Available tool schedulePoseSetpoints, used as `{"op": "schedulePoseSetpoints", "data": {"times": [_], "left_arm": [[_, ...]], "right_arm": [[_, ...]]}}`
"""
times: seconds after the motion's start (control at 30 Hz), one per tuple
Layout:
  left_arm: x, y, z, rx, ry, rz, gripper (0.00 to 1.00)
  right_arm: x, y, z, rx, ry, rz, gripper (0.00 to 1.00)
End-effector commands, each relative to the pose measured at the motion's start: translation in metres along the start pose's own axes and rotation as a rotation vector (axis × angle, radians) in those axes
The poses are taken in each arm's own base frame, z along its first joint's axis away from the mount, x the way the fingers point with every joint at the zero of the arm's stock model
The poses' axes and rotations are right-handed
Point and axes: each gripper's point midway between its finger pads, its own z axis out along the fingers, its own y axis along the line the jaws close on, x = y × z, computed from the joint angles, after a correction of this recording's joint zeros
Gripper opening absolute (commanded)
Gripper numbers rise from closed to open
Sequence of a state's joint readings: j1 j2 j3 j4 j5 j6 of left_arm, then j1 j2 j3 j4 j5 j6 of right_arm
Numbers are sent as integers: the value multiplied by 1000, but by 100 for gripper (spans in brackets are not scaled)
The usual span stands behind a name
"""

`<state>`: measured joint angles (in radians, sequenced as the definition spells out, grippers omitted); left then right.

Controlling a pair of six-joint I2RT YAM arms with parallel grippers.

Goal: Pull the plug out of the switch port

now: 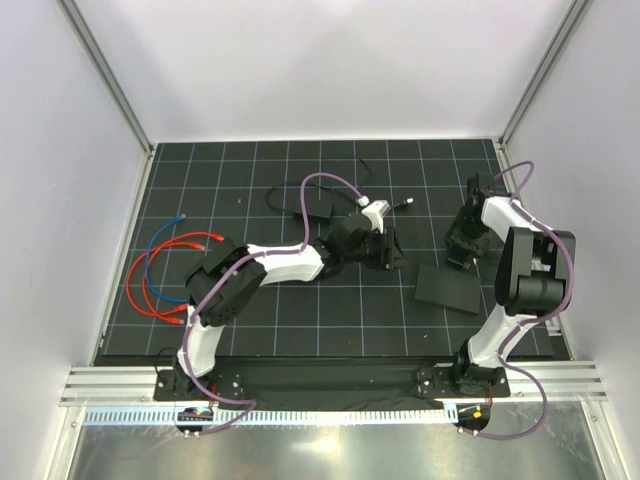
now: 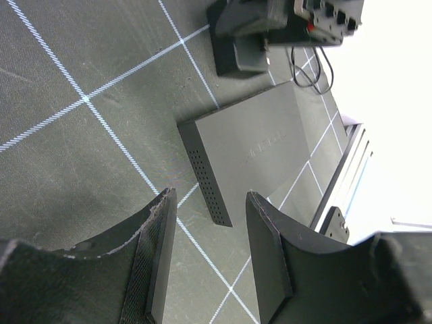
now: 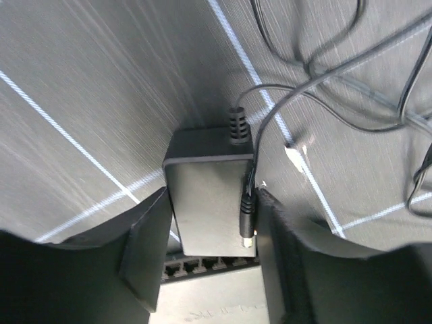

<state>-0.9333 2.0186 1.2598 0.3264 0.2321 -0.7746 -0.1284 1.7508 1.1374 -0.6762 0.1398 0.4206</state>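
The switch (image 1: 447,288) is a flat matte-black box on the mat. It shows in the left wrist view (image 2: 256,135) with a vented side, and in the right wrist view (image 3: 209,297) with its row of sockets (image 3: 202,268). My right gripper (image 3: 212,196) is open just beyond that socket edge. Its jaws stand either side of a black power brick (image 3: 206,202). The black barrel plug (image 3: 247,216) lies along the brick's right side against my right finger, its metal tip bare and outside the sockets. My left gripper (image 2: 210,199) is open and empty, low over the mat, left of the switch.
Thin black cord (image 3: 324,74) loops on the mat beyond the brick. Red (image 1: 165,275) and blue (image 1: 150,262) cables lie coiled at the left. In the top view my left gripper (image 1: 385,255) and right gripper (image 1: 463,245) are close together. White walls enclose the mat.
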Motion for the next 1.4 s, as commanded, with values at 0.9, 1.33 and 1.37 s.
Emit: {"op": "schedulePoseSetpoints", "data": {"times": [0.9,1.33,1.37], "left_arm": [[-11,11,2,43,-28,-71,48],[-9,16,5,26,-28,-65,48],[-8,16,5,26,-24,-67,48]], "right_arm": [[-157,133,-28,-27,-294,-213,1],[-136,112,1,84,-218,-217,51],[-133,109,-3,90,-217,-213,59]]}}
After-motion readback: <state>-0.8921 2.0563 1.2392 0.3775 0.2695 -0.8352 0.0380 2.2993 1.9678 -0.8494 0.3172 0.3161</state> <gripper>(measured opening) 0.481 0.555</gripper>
